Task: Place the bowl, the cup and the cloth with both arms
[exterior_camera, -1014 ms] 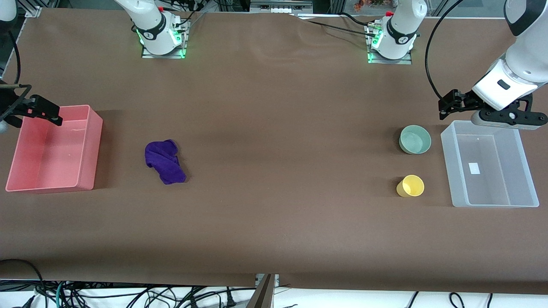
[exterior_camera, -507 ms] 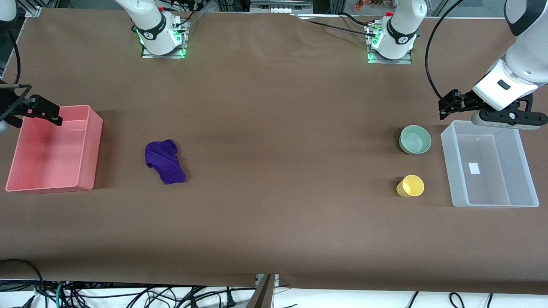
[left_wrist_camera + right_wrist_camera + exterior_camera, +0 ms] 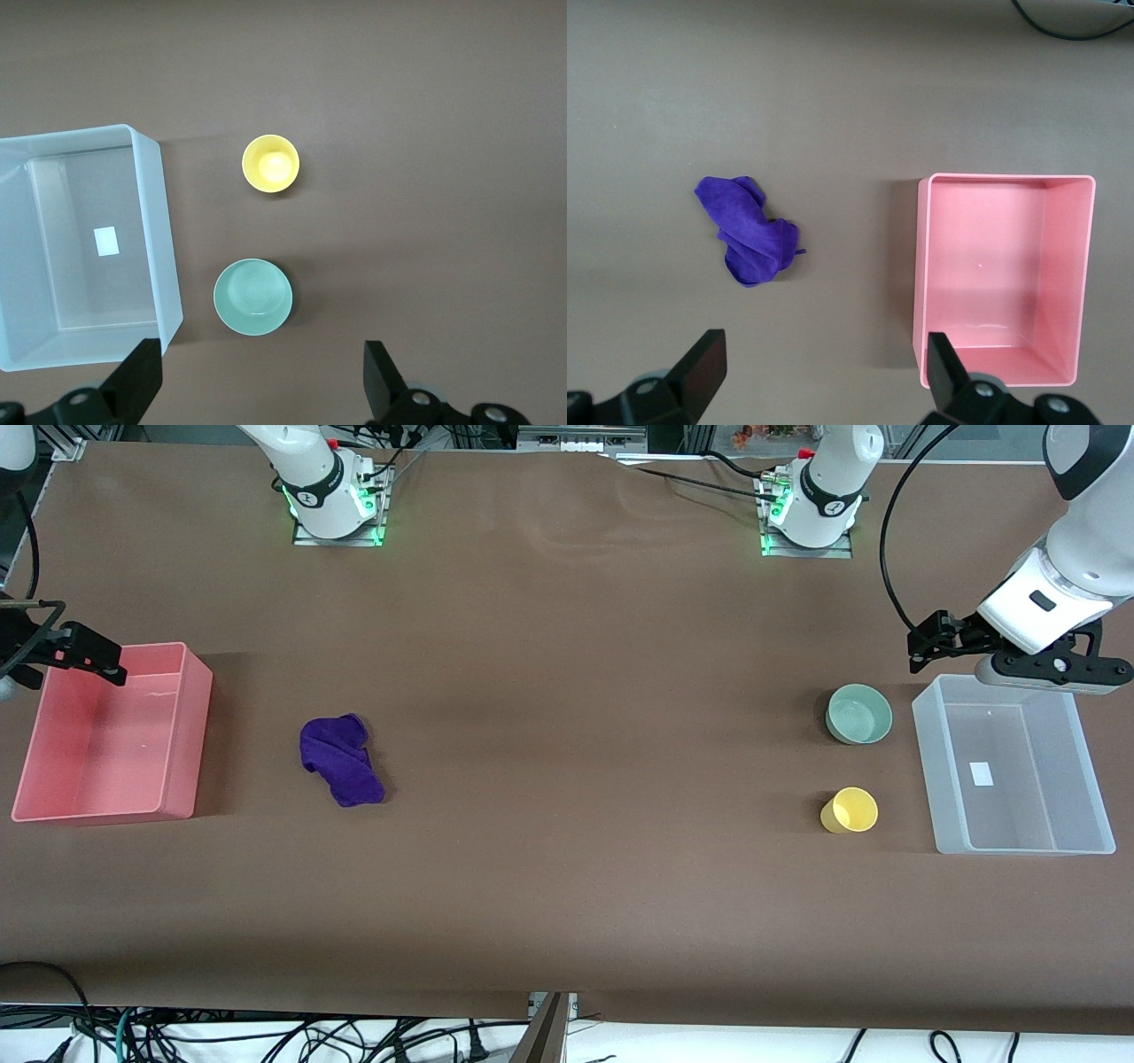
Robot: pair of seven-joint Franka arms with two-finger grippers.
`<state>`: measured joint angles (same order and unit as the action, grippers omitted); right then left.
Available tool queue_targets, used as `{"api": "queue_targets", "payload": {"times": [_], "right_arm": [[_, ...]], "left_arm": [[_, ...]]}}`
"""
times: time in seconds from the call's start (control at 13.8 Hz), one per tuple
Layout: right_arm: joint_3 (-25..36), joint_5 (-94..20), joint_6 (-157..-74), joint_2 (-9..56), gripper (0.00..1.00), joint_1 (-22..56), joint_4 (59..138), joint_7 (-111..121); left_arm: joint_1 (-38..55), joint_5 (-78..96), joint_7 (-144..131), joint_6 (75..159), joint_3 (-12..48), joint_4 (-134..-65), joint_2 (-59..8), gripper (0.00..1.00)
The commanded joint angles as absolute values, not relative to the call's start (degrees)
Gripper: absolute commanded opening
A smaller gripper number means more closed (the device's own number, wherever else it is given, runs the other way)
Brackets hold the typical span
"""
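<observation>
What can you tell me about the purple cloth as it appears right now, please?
The cloth is a deep-purple rag with a fuzzy towel look, crumpled into a loose elongated heap with folds. It lies on the brown table, apart from the pink bin toward the right arm's end. Nothing touches it except the table; no gripper is near it.

No writing, brand, number or sign can be read anywhere in these views. The only label-like mark is a small white rectangular sticker (image 3: 981, 773) on the floor of the clear bin (image 3: 1099, 797), and its face looks blank in both the front view and the left wrist view. The round dark emblems on the two arm bases (image 3: 831, 506) are too small to make out.
</observation>
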<state>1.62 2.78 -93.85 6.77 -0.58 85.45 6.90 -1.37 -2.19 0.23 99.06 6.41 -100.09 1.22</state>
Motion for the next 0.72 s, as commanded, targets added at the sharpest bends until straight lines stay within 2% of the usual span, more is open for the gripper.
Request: {"api": "queue_targets", "payload": {"times": [0.0,0.22,0.65], "right_arm": [[1.6,3.3,-94.0,6.6,1.00,-0.5,85.3,6.4],[1.6,3.2,-93.8,6.7,1.00,-0.4,85.3,6.4],[1.3,3.8,-93.2,6.5,1.00,3.0,86.0,6.6]], "left_arm": [[-1.9,-2.6,-0.3,99.4,6.9,-100.4,1.2,1.00],[-2.8,-3.3,0.4,99.4,6.9,-99.7,-1.1,1.00],[-6.2,-3.4,5.2,99.5,6.9,-100.6,-9.7,1.00]]}}
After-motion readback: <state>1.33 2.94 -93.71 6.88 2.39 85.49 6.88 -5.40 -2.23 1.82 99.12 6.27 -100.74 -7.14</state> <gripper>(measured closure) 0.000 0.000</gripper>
